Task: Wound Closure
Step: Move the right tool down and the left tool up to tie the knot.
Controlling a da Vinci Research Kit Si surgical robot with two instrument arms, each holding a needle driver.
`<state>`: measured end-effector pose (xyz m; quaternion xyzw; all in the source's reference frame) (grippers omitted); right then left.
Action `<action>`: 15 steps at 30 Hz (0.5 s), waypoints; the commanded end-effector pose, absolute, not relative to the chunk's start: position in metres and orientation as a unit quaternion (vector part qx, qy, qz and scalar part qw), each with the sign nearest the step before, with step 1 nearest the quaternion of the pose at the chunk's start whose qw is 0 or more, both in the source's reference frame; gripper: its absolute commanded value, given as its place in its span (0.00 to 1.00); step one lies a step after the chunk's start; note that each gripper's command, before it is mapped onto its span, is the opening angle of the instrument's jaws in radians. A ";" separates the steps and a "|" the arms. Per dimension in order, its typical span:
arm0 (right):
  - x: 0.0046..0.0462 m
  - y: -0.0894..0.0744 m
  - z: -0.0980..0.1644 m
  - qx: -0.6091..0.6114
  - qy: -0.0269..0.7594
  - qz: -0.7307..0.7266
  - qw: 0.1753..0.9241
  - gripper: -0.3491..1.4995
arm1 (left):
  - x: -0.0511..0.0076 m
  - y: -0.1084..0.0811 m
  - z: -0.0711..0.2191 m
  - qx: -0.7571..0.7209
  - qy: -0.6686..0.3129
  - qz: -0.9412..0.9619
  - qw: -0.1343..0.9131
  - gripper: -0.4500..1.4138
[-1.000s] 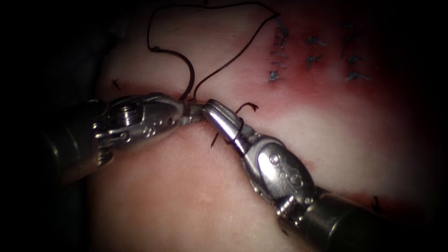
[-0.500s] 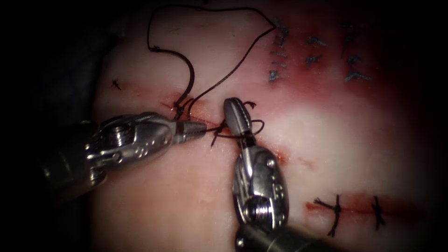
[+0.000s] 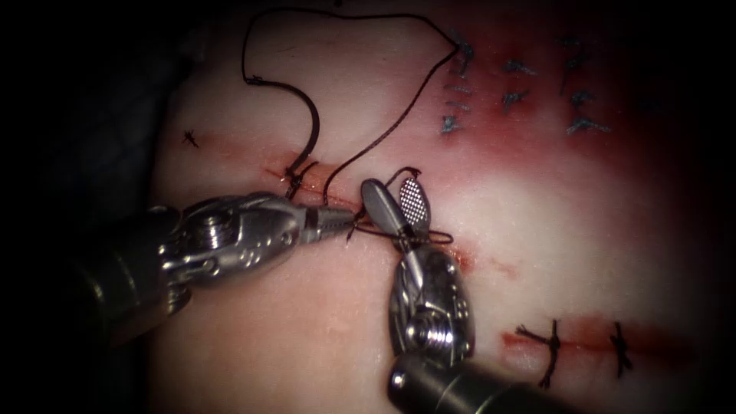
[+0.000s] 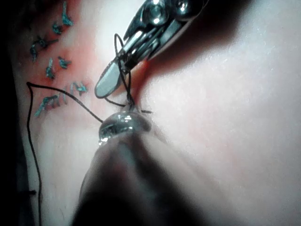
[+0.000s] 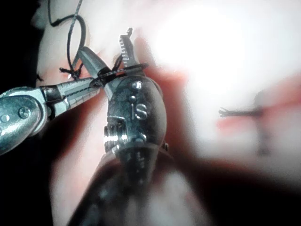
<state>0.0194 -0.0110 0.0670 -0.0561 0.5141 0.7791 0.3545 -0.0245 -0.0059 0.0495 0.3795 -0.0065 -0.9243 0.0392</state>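
Gripping thread, left tool, right tool parted, looped

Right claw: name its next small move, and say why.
Probably close the right claw on the short thread end by the cut: it is open and empty, thread looped round it, while the shut left claw holds thread. The needle lies unheld on the tissue.

surgical practice bench: sutured tissue
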 end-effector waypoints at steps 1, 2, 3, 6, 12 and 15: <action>0.0193 -0.011 0.068 -0.063 0.510 0.784 0.347 0.53 | -0.0250 -0.005 0.050 0.380 -0.008 -0.924 0.041 0.05; 0.0193 -0.011 0.068 -0.064 0.510 0.785 0.345 0.53 | -0.0250 -0.005 0.050 0.380 -0.008 -0.924 0.041 0.05; 0.0192 -0.011 0.068 -0.063 0.509 0.787 0.342 0.54 | -0.0250 -0.005 0.050 0.380 -0.009 -0.924 0.041 0.05; 0.0193 -0.011 0.069 -0.061 0.509 0.791 0.334 0.53 | -0.0252 -0.006 0.050 0.380 -0.009 -0.924 0.041 0.05; 0.0196 -0.010 0.069 -0.059 0.508 0.795 0.327 0.50 | -0.0254 -0.006 0.050 0.381 -0.011 -0.923 0.043 0.05; 0.0197 -0.009 0.069 -0.060 0.508 0.794 0.327 0.49 | -0.0254 -0.006 0.050 0.381 -0.011 -0.924 0.041 0.05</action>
